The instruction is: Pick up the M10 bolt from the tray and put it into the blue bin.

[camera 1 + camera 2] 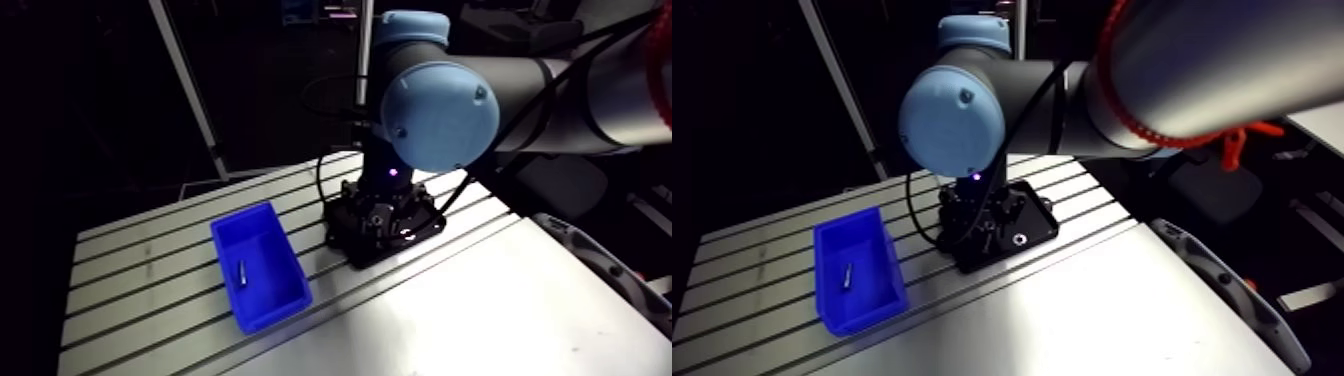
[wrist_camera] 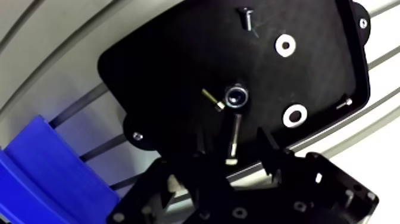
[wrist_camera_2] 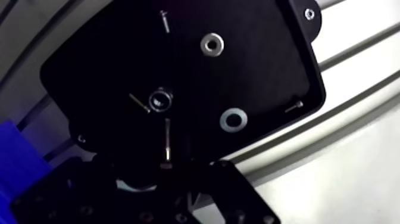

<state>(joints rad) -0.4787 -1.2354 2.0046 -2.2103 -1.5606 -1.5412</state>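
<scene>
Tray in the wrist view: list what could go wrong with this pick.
1. The long bolt lies flat inside the open gripper, its tip close to a nut and a small brass screw; closing might drag those along.
2. Thin and flat on the tray, the bolt may slip out.

Black tray — two washers (image 2: 287,118), small screw (image 2: 246,18)

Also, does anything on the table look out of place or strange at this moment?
One thing: a small bolt-like metal piece already lies inside the blue bin, while the gripper hangs over the black tray. The tray's bolts and washers lie loose at mixed angles; nothing looks spilled or damaged.
</scene>
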